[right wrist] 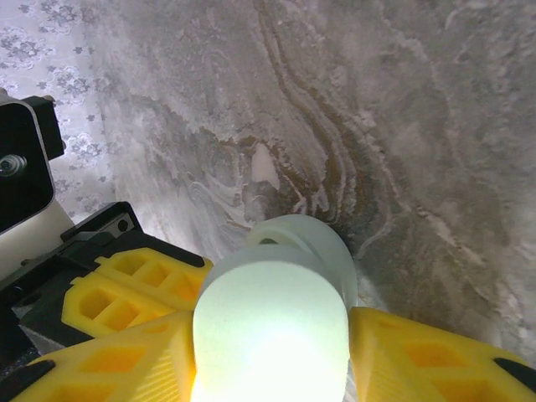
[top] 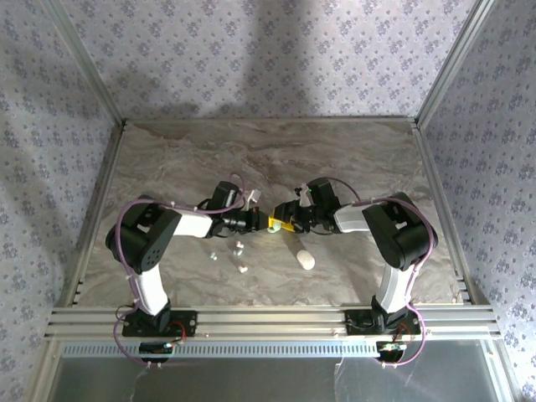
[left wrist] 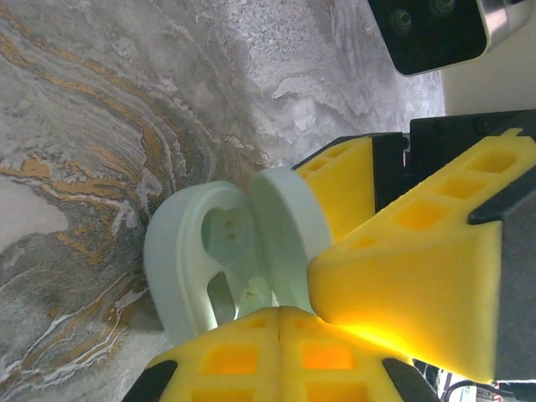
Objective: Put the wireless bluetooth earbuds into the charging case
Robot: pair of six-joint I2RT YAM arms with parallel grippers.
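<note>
I'm seeing the earbuds (top: 241, 246) lying as tiny white bits on the marble table (top: 167, 159), just below-left of the meeting claws in the overhead frame. They are nearer the left arm, and their axis is too small to tell. The left gripper (left wrist: 280, 331) is clenching the open mint case (left wrist: 176, 260). The right gripper (right wrist: 272, 335) is flanking the lid (left wrist: 285, 226), but I cannot tell whether it is gripping. A white case (top: 306, 259) is lying lower right, and patterned walls (top: 251, 50) are enclosing everything.

- Hidden behind the yellow pads (left wrist: 226, 364) of the left tool (left wrist: 279, 335): lower end of the mint case (left wrist: 180, 251).
- Washed out by glare, cut by the bottom edge: case lid (right wrist: 270, 327).
- Too small from above to make out: white earbuds (top: 239, 247).
</note>
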